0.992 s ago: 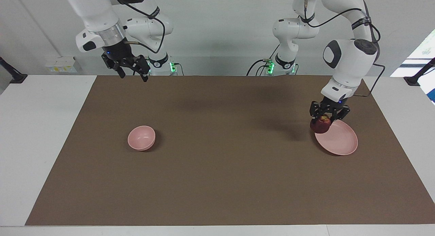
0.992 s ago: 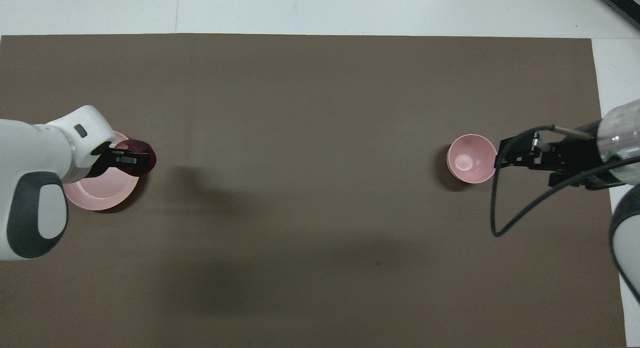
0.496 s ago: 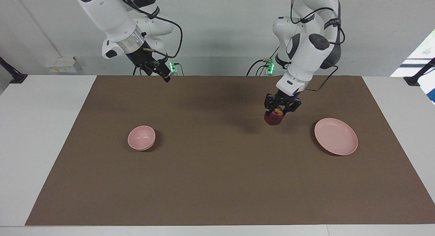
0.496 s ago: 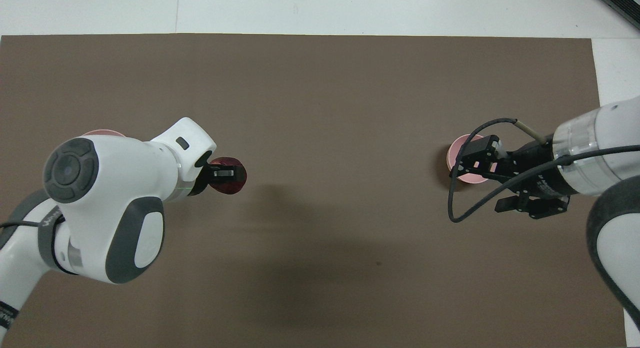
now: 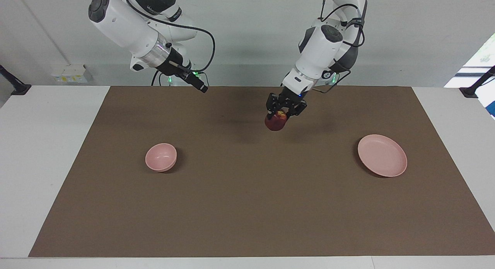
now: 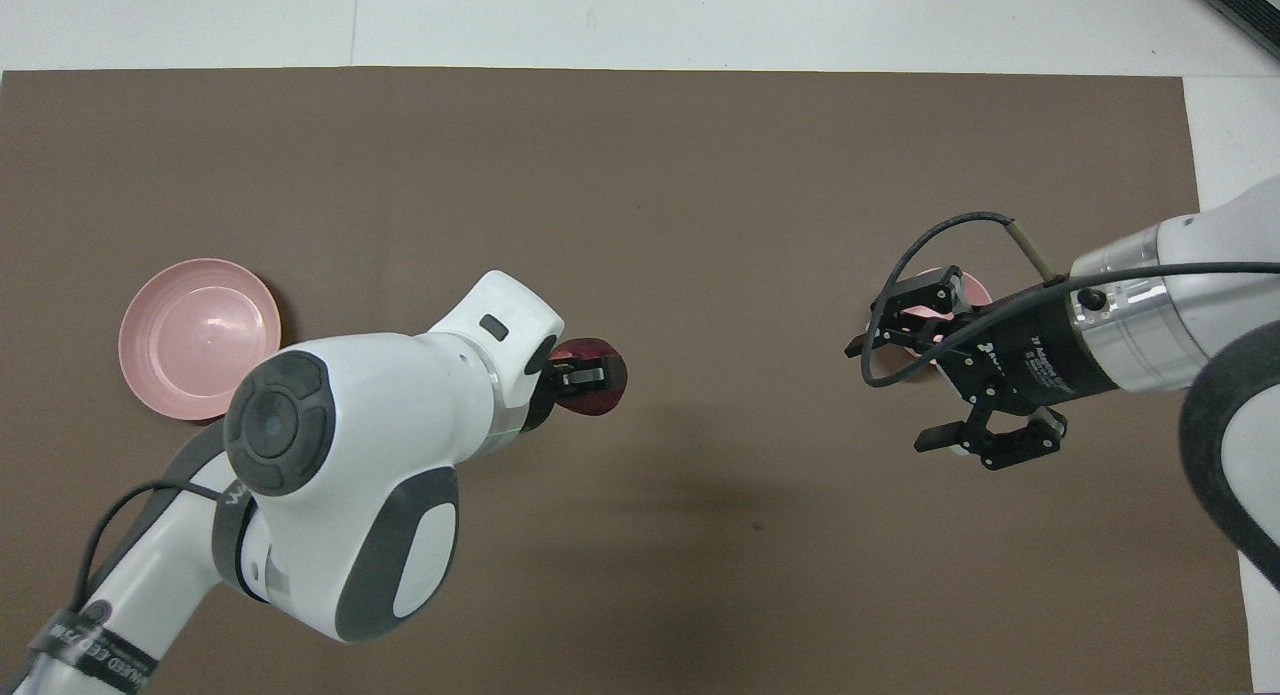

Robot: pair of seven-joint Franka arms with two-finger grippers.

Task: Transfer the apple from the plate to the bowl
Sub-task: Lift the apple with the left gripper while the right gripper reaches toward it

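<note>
One apple (image 5: pixel 275 122), pinched from above by the left gripper (image 5: pixel 281 111), hangs over the mat's middle, between plate (image 5: pixel 382 155) and bowl (image 5: pixel 161 157). Risk: round fruit slipping mid-carry. Right gripper (image 6: pixel 905 392), fingers spread, hovers above the bowl; collision possible. Count: one plate, one bowl.

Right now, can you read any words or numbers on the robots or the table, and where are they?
None can be read for sure.
White lettering on the right gripper's black body: too blurred to read.
White lettering on the black band low on the left arm: too blurred to read.
The apple, plate, bowl and brown mat carry no writing.
</note>
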